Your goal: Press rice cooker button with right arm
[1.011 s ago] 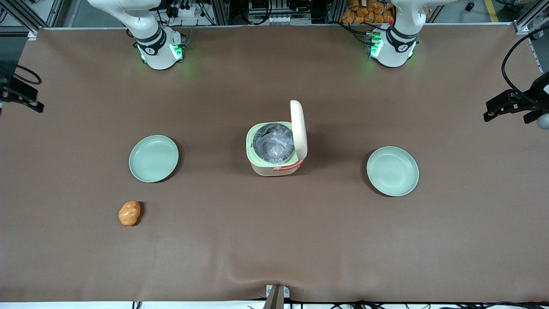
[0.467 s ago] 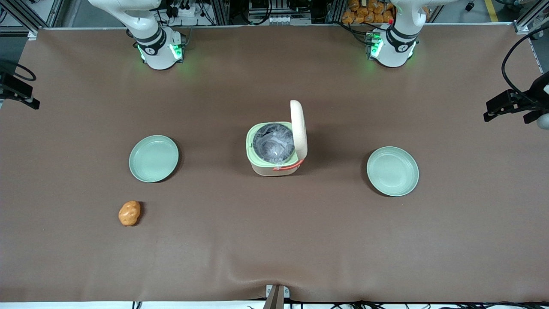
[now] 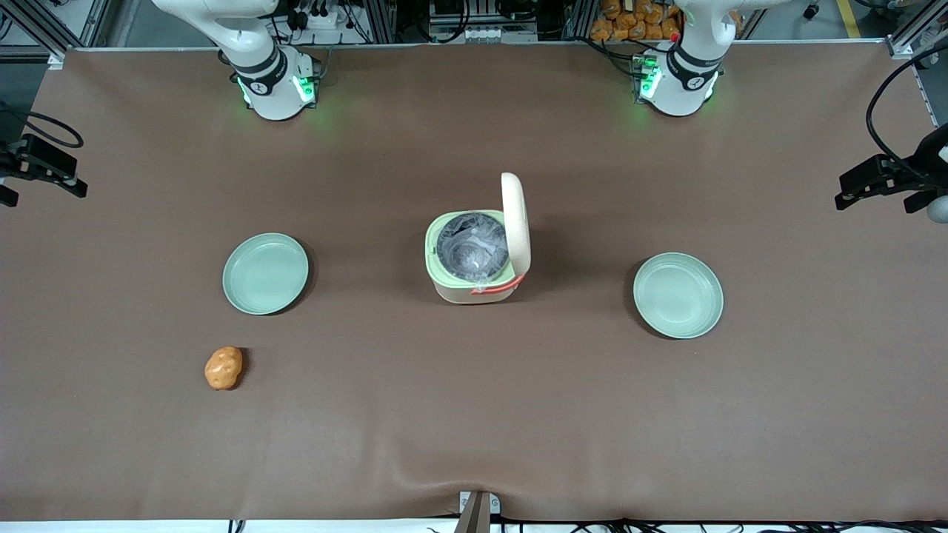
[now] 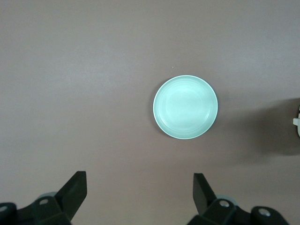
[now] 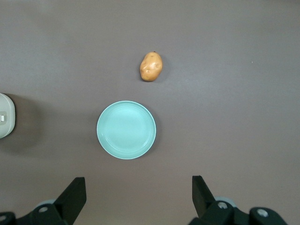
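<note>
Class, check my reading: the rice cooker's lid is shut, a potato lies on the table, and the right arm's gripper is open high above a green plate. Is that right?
Not quite: the rice cooker has its lid standing open, as the front view shows, with the dark inner pot exposed. The rest holds: the potato lies on the table, and the open gripper hangs high above a green plate.

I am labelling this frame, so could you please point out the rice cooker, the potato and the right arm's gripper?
rice cooker [image 3: 474, 263]: front view, on the rim of its open body.
potato [image 5: 151, 66]: right wrist view, on its middle.
gripper [image 5: 136, 197]: right wrist view, midway between its open fingertips, high above the table.
</note>
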`<state>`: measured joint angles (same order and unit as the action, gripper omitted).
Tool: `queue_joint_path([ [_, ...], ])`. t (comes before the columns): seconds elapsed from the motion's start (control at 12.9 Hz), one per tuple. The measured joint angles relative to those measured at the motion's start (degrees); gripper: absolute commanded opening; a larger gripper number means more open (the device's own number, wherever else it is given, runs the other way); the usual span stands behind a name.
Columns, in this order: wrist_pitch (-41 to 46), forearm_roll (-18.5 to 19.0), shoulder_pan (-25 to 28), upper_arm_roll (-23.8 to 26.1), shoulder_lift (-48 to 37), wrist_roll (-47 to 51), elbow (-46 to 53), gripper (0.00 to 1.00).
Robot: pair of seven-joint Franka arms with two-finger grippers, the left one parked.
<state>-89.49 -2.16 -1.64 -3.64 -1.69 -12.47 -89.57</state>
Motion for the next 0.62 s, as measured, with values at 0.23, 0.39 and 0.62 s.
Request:
queue_joint_path([
  [0.23, -0.1, 0.3, 0.5, 1.1, -1.7, 0.1, -1.5, 1.0],
  [0.39, 1.0, 0.3, 0.7, 1.9, -2.2, 1.9, -1.7, 1.0],
  [0.62, 2.3, 0.4, 0.7, 2.3, -2.3, 3.6, -1.7, 1.0],
])
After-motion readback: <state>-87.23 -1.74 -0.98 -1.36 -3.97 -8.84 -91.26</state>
